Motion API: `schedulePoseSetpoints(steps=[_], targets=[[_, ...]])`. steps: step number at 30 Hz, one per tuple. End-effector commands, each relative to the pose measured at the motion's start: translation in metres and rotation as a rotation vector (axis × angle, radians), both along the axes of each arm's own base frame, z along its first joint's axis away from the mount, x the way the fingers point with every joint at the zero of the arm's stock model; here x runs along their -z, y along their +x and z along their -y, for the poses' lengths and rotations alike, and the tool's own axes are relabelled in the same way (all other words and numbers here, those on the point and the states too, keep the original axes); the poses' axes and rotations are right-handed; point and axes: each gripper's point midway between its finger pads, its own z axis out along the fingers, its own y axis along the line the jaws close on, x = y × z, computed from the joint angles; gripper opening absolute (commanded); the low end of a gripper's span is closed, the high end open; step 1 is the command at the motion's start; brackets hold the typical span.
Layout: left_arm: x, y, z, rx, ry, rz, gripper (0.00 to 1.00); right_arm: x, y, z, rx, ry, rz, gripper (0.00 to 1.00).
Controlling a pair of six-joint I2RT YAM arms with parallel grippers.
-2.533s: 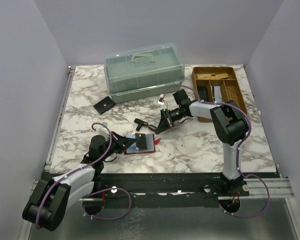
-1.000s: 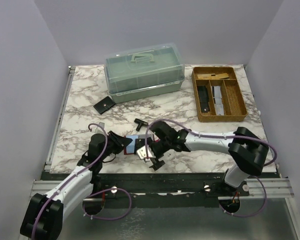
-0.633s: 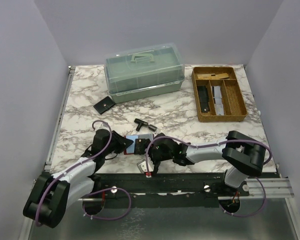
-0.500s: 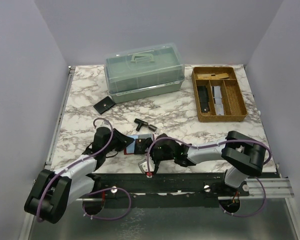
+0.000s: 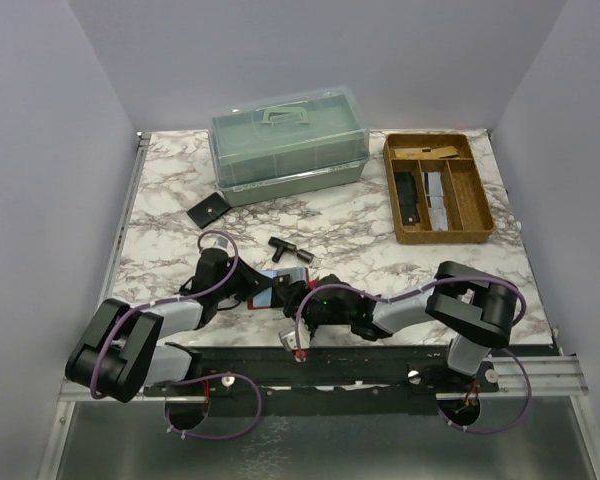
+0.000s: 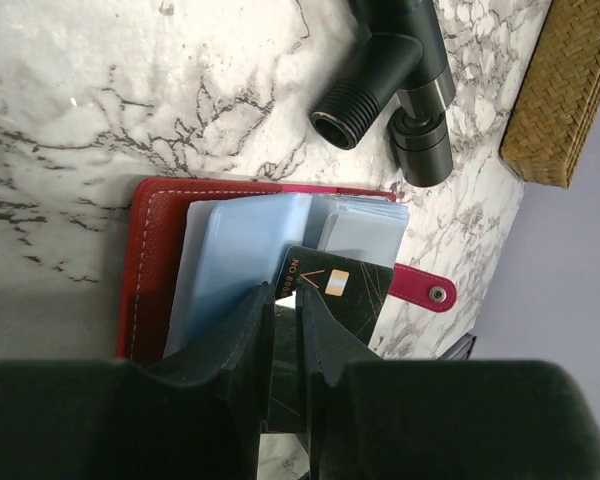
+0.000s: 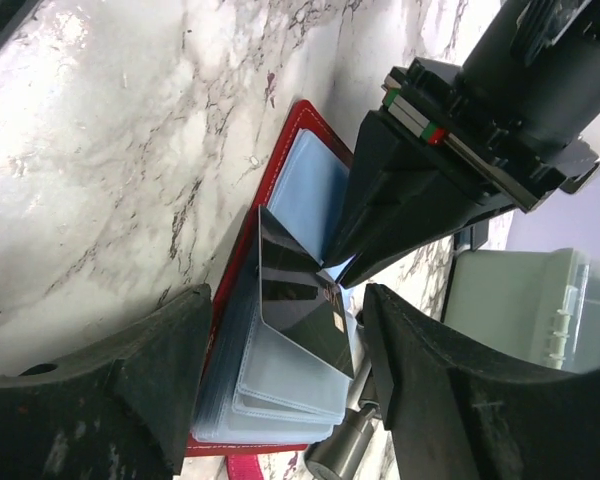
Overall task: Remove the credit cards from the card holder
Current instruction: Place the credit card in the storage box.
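The red card holder [image 6: 152, 260] lies open on the marble near the front edge [image 5: 257, 300], its clear bluish sleeves [image 6: 230, 250] fanned out. A black credit card [image 6: 345, 285] with a gold chip stands partly out of the sleeves [image 7: 300, 300]. My left gripper [image 6: 285, 295] is shut on this card's edge, and its dark fingers [image 7: 400, 210] come in from the far side in the right wrist view. My right gripper [image 7: 290, 300] is open, with one finger on each side of the holder and card, gripping nothing. In the top view both grippers meet over the holder, left [image 5: 263, 287] and right [image 5: 298, 300].
A black T-shaped pipe fitting [image 6: 380, 90] lies just beyond the holder [image 5: 288, 249]. The holder's red snap strap [image 6: 425, 288] sticks out sideways. A lidded green box [image 5: 288, 140] stands at the back, a wicker tray [image 5: 438, 187] at back right, and a small black wallet [image 5: 209, 210] at left.
The right arm swung from near the tray down to the front beside the holder, and its jaws opened wide. The left gripper came down at the holder and closed on the black card.
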Motion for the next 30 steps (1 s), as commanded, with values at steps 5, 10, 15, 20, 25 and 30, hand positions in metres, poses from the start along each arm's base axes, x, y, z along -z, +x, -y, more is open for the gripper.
schedulePoseSetpoints(steps=[5, 10, 15, 20, 25, 30], targets=[[-0.002, -0.001, 0.005, 0.046, -0.011, 0.030, 0.19, 0.018, -0.001, 0.009, 0.004, -0.010, 0.045, 0.60], [0.003, -0.007, 0.003, 0.043, -0.007, 0.018, 0.19, 0.009, -0.002, 0.002, 0.005, 0.023, 0.037, 0.52], [0.002, -0.007, 0.003, 0.041, -0.011, 0.019, 0.19, 0.002, -0.005, 0.002, -0.002, 0.033, 0.038, 0.30], [-0.007, -0.004, 0.004, 0.034, -0.026, 0.041, 0.20, -0.012, -0.012, 0.000, -0.013, 0.062, 0.022, 0.13], [-0.014, -0.003, 0.005, 0.029, -0.040, 0.056, 0.23, -0.016, -0.018, 0.000, -0.021, 0.066, -0.007, 0.07], [-0.029, 0.000, 0.002, 0.009, -0.040, 0.089, 0.36, -0.024, -0.022, -0.002, -0.017, 0.086, -0.042, 0.02]])
